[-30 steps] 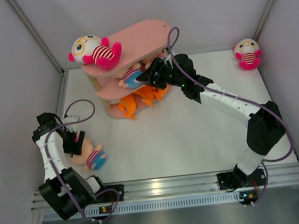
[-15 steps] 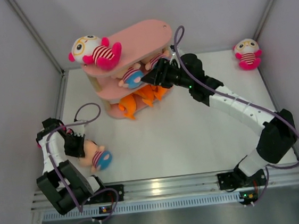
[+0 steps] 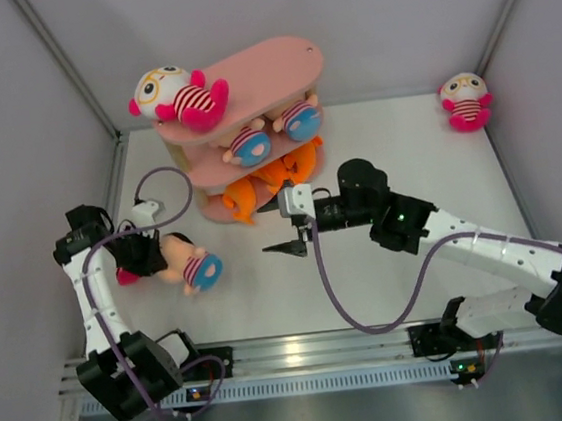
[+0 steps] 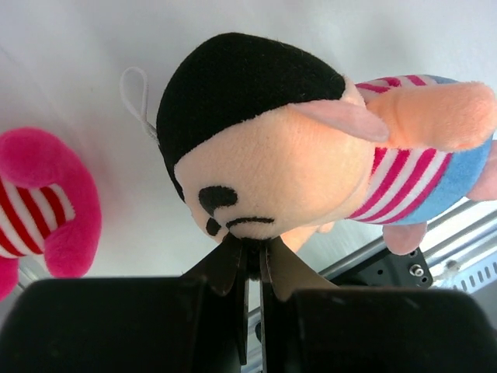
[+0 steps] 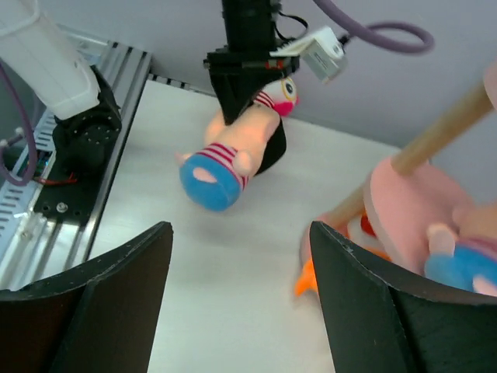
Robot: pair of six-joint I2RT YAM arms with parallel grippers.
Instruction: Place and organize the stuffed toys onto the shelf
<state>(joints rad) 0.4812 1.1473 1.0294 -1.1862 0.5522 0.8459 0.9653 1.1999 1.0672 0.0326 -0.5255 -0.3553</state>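
The left gripper (image 4: 248, 252) is clamped on the face of the doll (image 4: 272, 155), whose body sticks out ahead of it. The shelf (image 3: 266, 71) stands beyond, to its right. The right gripper (image 5: 241, 233), jaws apart and empty, is nearer the shelf.

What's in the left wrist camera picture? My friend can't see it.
A peach-headed doll with black hair, a red-striped shirt and blue bottom fills the picture, pinched at its face by the left gripper, whose dark jaws are shut on it. A magenta toy with red and white stripes peeks in at the left edge.
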